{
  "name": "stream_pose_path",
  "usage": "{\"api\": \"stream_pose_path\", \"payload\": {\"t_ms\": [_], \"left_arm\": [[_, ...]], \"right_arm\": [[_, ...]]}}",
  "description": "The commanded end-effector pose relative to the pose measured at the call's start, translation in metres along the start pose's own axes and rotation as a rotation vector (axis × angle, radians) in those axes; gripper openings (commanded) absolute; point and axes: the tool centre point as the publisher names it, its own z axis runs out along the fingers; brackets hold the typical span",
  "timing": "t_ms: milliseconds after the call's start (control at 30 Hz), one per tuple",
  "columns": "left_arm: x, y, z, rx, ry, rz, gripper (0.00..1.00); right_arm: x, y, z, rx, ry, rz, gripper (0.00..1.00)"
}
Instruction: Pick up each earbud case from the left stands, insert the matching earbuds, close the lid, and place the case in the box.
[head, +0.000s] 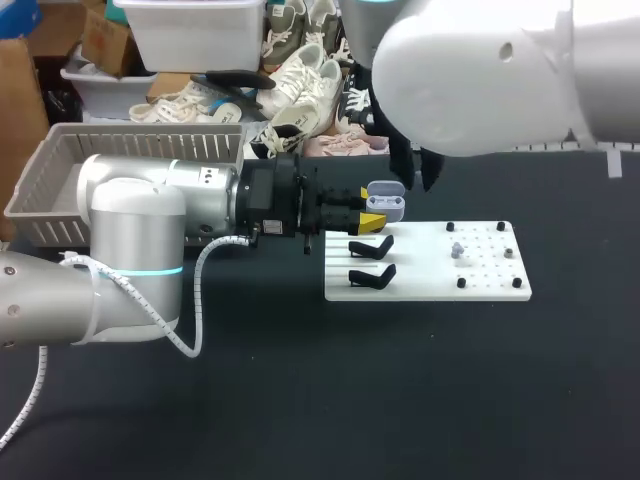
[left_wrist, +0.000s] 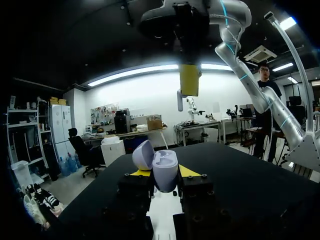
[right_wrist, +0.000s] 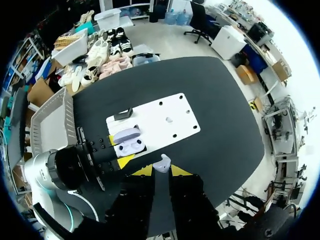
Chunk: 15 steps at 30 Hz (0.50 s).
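Spanning everything: dark matte bench (head: 300, 400). Parked at its far left, grey slatted plastic box (head: 150, 140), presumably for finished cases. Lying flat mid-bench, white pegged board (head: 420, 285) with two bare black hooked stands (head: 370, 245). Reaching in beside the board, left tool (left_wrist: 163, 175) clamped from both sides on glossy lilac rounded earbud case (left_wrist: 165, 167), lid (left_wrist: 142, 154) hinged back, held level, seemingly as a steady target. Hanging higher, to one side, right tool (right_wrist: 161, 171) pinched on small smooth pale earbud (right_wrist: 161, 162), likely poised for insertion.

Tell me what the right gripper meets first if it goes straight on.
Likely the white board, near its edge; the right gripper, holding an earbud, points down over it. It may just miss onto the white board.
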Motion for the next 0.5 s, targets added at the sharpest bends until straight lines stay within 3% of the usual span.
{"api": "stream_pose_path", "payload": {"t_ms": [33,500], "left_arm": [[0.0005,0.0,0.0004,-0.002,-0.001,0.001,0.0],[0.0005,0.0,0.0004,-0.002,-0.001,0.001,0.0]], "right_arm": [[-0.0026,0.0077,-0.0034,-0.029,0.027,0.022,0.0],[0.0002,0.0099,0.0001,-0.058,0.028,0.024,0.0]]}}
